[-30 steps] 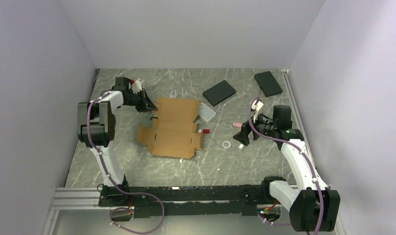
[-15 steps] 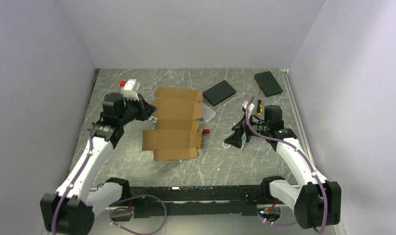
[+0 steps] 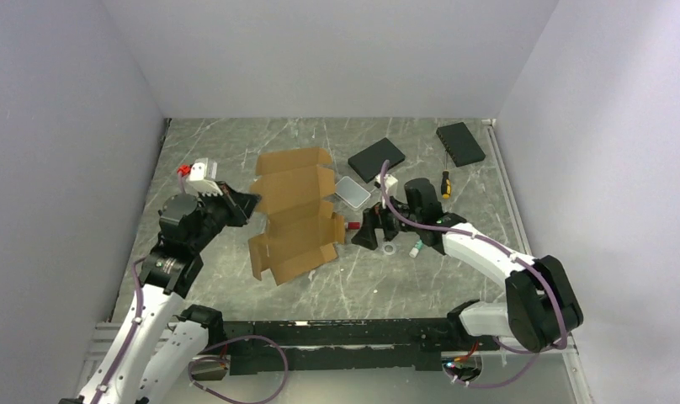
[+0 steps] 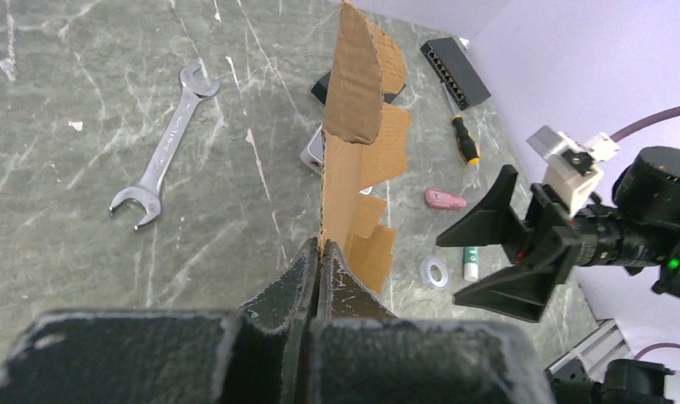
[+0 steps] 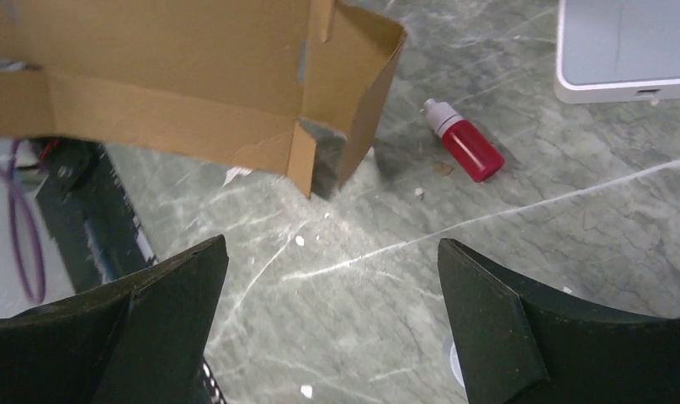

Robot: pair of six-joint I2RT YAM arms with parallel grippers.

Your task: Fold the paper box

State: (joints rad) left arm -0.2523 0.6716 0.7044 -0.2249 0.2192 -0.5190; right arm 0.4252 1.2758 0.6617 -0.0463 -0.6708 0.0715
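The paper box (image 3: 296, 215) is a brown die-cut cardboard sheet with flaps, tilted up off the table at mid-left. My left gripper (image 3: 246, 202) is shut on its left edge; in the left wrist view the sheet (image 4: 353, 160) stands edge-on between the closed fingertips (image 4: 319, 247). My right gripper (image 3: 369, 231) is open and empty, low over the table just right of the box. The right wrist view shows the box's corner flaps (image 5: 236, 93) ahead of the spread fingers (image 5: 480, 311).
A small red bottle (image 5: 464, 143), a translucent white case (image 3: 352, 191), a tape ring (image 3: 390, 249) and a glue stick (image 4: 470, 263) lie right of the box. Two black slabs (image 3: 376, 158) (image 3: 460, 143), a screwdriver (image 3: 443, 183), a wrench (image 4: 162, 160), a pink item (image 4: 444, 199).
My left gripper has pulled back toward the near left, lifting and tilting the box. My right gripper has swung left and come close to the box's right side.
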